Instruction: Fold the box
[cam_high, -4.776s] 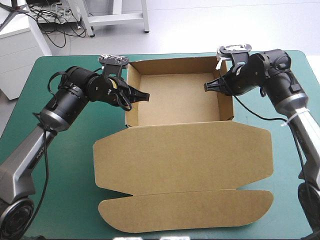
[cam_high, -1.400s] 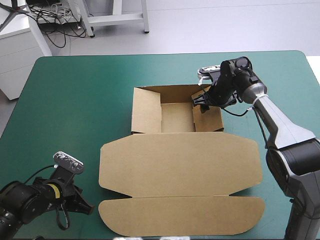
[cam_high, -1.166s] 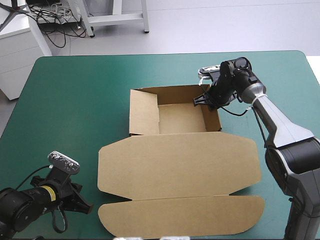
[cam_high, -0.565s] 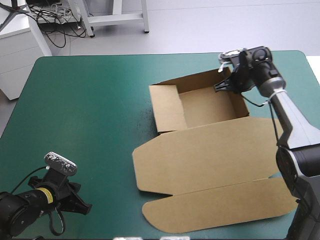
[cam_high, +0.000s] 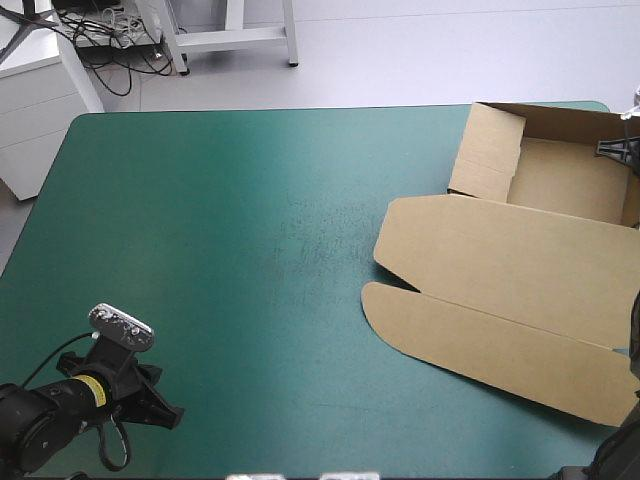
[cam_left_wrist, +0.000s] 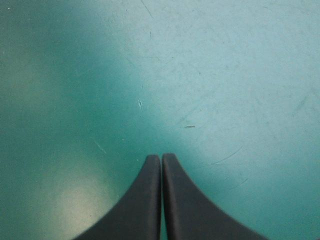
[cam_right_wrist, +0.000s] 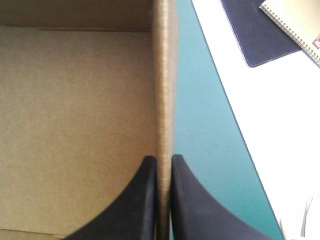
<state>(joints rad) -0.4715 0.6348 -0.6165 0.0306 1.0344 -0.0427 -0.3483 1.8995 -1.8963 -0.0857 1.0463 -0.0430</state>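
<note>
Overhead first: low at the near left corner of the teal-green cover (cam_high: 250, 220), left gripper (cam_high: 172, 415), drawn together to a single point. Well apart from it, across the table at the far right corner, the box (cam_high: 565, 180): an open tray with walls raised. Barely showing at the table's right edge, right gripper (cam_high: 607, 147), set against the tray's right-hand wall. Just beside that gripper, the tray's floor. Farther from it, toward the left gripper's side, the lid (cam_high: 500, 255) spread flat on the cover, with the tuck flap (cam_high: 480, 335) lying flat past the lid.

Next, along the left wrist: both black fingers (cam_left_wrist: 145, 200) pressed tip to tip in one pointed arch, fully closed. Ahead of and beneath them, bare cover marked with fine scratches.

Lastly, along the right wrist: right fingers (cam_right_wrist: 192, 205) all but closed, pinching the box's upright side wall (cam_right_wrist: 163, 90) edge-on. Straight ahead of the tips, that same wall running on to the tray's corner. Beside one finger, inside the tray, brown floor ending ahead at the far wall (cam_right_wrist: 75, 12). Beside the other finger, outside the box, a strip of cover reaching to the table's edge.
</note>
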